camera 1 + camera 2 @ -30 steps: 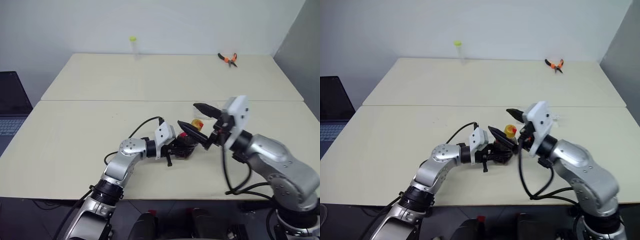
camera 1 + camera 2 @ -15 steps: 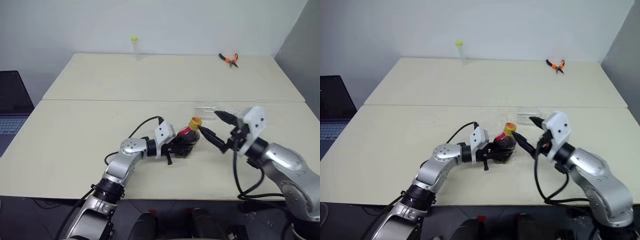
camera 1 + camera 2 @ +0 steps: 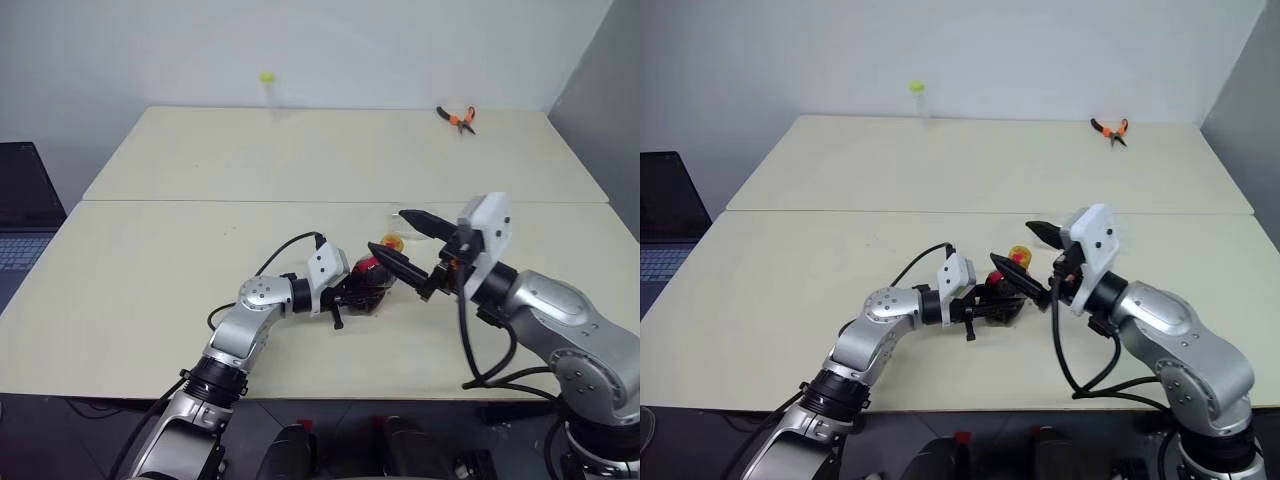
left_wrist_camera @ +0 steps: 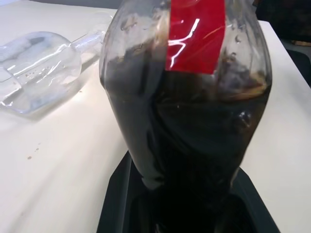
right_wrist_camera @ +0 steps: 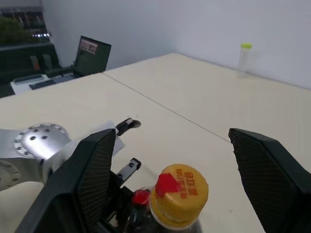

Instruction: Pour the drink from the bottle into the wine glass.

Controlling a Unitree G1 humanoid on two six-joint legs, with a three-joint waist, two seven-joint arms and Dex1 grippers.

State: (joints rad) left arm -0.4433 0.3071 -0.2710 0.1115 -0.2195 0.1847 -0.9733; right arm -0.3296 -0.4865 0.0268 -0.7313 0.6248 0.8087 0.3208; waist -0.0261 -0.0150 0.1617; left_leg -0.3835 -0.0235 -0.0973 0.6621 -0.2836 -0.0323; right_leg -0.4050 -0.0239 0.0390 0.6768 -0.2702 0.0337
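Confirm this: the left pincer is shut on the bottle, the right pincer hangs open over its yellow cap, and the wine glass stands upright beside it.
Wrong about the wine glass: the left wrist view shows it lying on its side on the table beside the bottle. The rest holds.

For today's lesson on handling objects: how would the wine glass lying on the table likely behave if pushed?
The wine glass lies on its side on the table, so its round bowl would probably roll. It looks thin and clear, so likely fragile and light. Smooth glass may slip in a grip.

glossy clear plastic bottle, clear glass wine glass, matt cream table, textured black jaws
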